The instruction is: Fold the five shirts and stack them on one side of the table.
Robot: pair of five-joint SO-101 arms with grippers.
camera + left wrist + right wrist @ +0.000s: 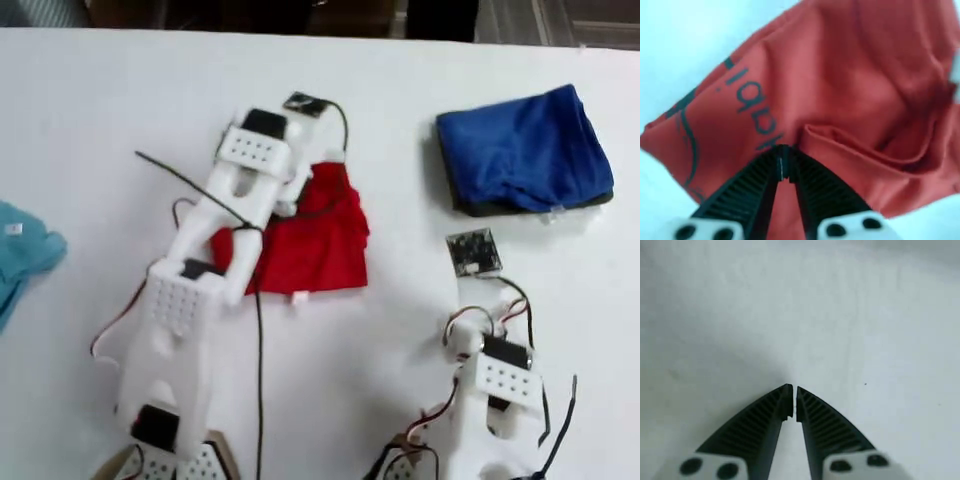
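Red cloth marks the task's item in hand: the red shirt (318,238) lies crumpled and partly folded near the middle of the white table (90,100), with dark lettering visible on it in the left wrist view (850,85). I see the left arm (225,205) stretched across the shirt's near-left part, its wrist over the garment's far edge. The left gripper (783,161) has its jaws drawn together, the tips resting at the start of a raised crease in the red fabric; I cannot tell whether any cloth is caught between them. The right arm (497,378) sits low at the near right, well apart from the red shirt. The right gripper (790,391) is likewise closed, with only a thin slit between the jaws, holding nothing and poised over bare table surface. At the far right, a folded blue shirt (522,148) lies on top of a dark garment (520,208), whose edge shows along the near side of the pile. A light blue shirt (22,252) lies unfolded at the left edge of the table, well apart from the others. A black cable (258,350) runs from the left arm toward the near edge.
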